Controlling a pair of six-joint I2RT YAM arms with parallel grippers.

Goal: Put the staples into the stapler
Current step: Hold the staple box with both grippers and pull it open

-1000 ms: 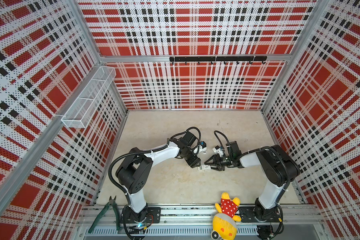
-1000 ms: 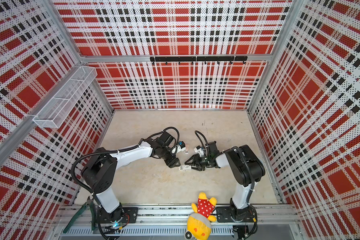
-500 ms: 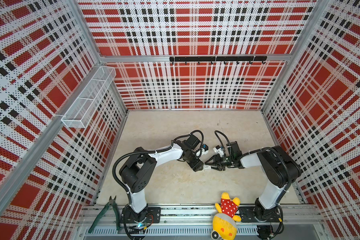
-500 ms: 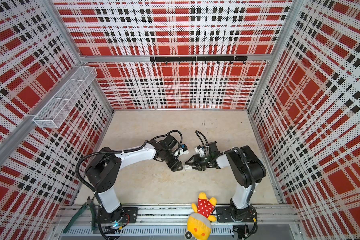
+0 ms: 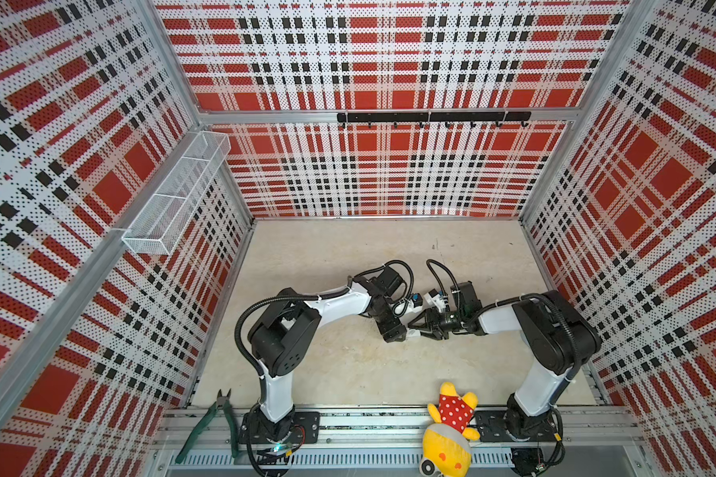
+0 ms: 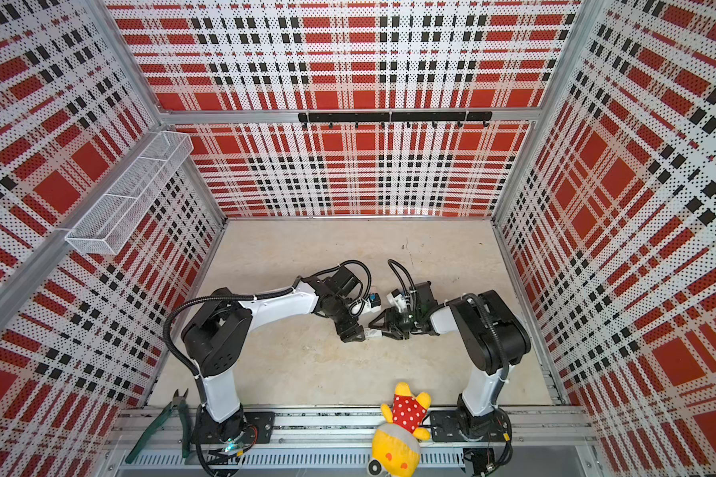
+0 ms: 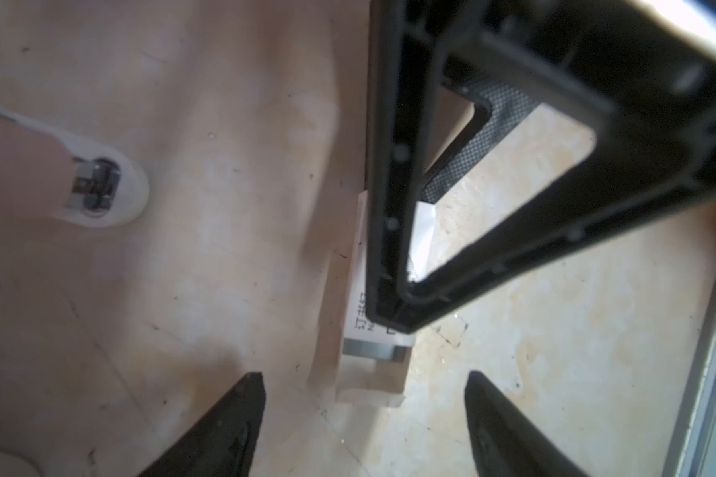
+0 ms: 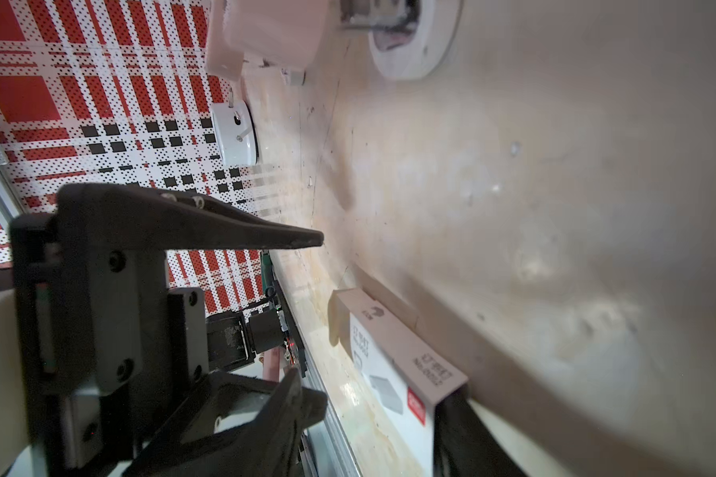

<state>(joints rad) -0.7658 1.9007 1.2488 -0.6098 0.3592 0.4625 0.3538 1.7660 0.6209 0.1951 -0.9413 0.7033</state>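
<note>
While the right gripper [image 5: 415, 330] holds the small white box [image 7: 361, 318] down on the table [image 5: 340, 371], its fingers part open, one against it, the left gripper [image 7: 364, 375] waits at the box's open end, fingers apart. I'd say they're drawing out the staples [image 7: 373, 350]. Next the left must close squarely on that thin grey strip. Only the left wrist view shows the strip peeking out. The right wrist view gives the box's printed face, with the pink stapler [image 8: 265, 37] lying apart.

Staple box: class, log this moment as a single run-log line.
right gripper: part open, one finger against staple box | left gripper: open, jaws either side of box end | staples: grey end showing at box mouth, not yet gripped
</note>
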